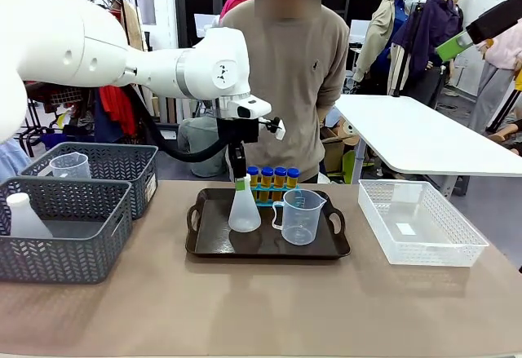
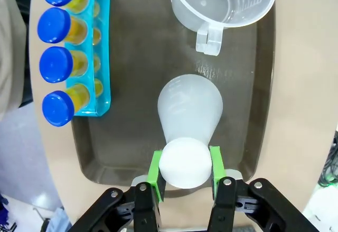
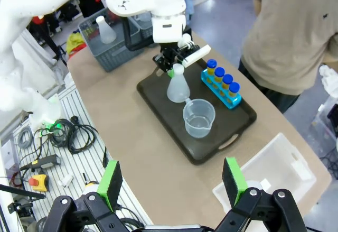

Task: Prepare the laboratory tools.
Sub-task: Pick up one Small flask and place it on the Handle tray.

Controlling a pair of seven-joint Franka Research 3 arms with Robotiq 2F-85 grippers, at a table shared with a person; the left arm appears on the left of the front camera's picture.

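My left gripper (image 1: 240, 181) (image 2: 185, 169) is shut on the neck of the frosted white conical flask (image 1: 244, 213) (image 2: 190, 110) (image 3: 177, 86). The flask is upright and its base seems to rest on the black tray (image 1: 220, 248) (image 2: 259, 116). To its right on the tray stands the clear measuring beaker (image 1: 301, 217) (image 2: 224, 2) (image 3: 199, 118), empty. Behind both, the blue rack (image 1: 273, 187) (image 2: 100, 47) (image 3: 222, 92) holds several blue-capped amber tubes. My right gripper (image 3: 172, 179) hangs open high above the table's near right, with one of its fingers (image 1: 457, 41) at the top right of the front view.
Two grey mesh baskets stand at the left: the rear one (image 1: 122, 166) holds another beaker (image 1: 71, 165), the front one (image 1: 73, 236) another flask (image 1: 23, 218). A white mesh basket (image 1: 420, 223) is at the right. A person stands behind the tray.
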